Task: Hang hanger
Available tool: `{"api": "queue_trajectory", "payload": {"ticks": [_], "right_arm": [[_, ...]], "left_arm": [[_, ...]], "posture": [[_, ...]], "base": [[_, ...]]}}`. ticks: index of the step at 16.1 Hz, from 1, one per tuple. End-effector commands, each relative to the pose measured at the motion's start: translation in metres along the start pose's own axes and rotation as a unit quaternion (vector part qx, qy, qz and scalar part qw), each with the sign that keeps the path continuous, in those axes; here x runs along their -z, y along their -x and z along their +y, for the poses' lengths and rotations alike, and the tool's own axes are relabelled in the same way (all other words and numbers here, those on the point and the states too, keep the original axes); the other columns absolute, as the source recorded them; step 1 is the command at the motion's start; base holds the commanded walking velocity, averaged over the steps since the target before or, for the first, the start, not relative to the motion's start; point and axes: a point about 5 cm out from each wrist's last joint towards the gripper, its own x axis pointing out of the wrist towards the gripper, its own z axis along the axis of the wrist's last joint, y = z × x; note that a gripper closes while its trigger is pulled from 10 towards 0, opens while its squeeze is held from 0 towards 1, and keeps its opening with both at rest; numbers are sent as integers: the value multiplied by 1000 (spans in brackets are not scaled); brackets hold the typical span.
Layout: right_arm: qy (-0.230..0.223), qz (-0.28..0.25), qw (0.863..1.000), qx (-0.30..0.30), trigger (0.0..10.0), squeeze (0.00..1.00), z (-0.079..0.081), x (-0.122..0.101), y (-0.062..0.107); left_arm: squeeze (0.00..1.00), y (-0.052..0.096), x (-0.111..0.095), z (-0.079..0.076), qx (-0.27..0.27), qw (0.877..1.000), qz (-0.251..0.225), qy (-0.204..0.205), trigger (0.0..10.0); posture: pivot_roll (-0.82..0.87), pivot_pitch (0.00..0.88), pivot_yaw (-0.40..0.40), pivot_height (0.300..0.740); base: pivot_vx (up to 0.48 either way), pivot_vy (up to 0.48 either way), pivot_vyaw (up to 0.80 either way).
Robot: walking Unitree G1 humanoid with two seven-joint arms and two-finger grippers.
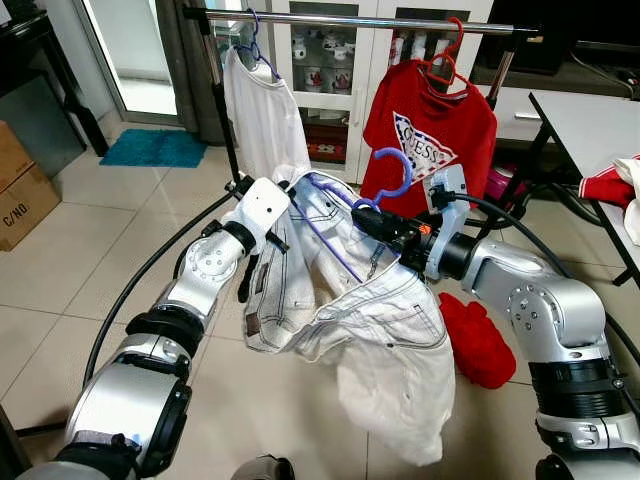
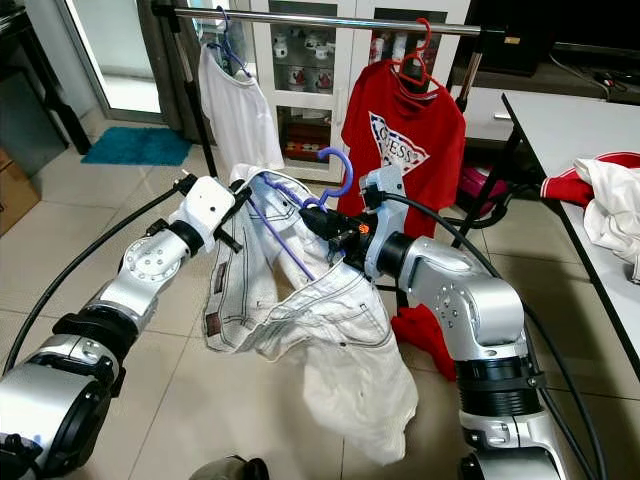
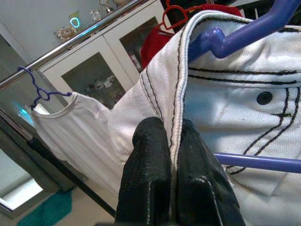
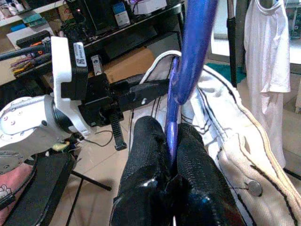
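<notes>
A blue-purple hanger [image 1: 385, 180] carries white jeans [image 1: 370, 330] with black stitching, held in the air below the metal rail [image 1: 380, 20]. My right gripper [image 1: 362, 218] is shut on the hanger's neck, seen close in the right wrist view [image 4: 171, 141]. My left gripper [image 1: 285, 190] is shut on the jeans' waistband edge [image 3: 175, 113], with the hanger's arm [image 3: 235, 40] poking out above it. The jeans droop toward the floor.
On the rail hang a white top [image 1: 262, 110] on a purple hanger at the left and a red T-shirt [image 1: 430, 130] on a red hanger at the right. Red cloth [image 1: 480, 340] lies on the floor. A table [image 1: 590, 130] with clothes stands right.
</notes>
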Motion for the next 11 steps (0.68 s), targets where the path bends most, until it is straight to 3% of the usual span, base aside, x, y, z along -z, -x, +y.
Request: {"api": "queue_trajectory", "payload": {"ticks": [1,8,11], "right_arm": [[20,-28,999,-12,0,0,4,-16,1],[35,53,998,2,0,0,0,6,1],[38,87,995,6,0,0,-2,15,3]], "left_arm": [[0,-2,-5,5,-3,1000,-10,-12,0],[0,-7,-27,27,7,999,-53,-4,0],[0,-10,-36,23,64,995,-70,2,0]], "posture": [[-167,0,63,740],[-162,0,57,740],[-160,0,56,740]], "base": [[0,0,0],[0,0,0],[0,0,0]]}}
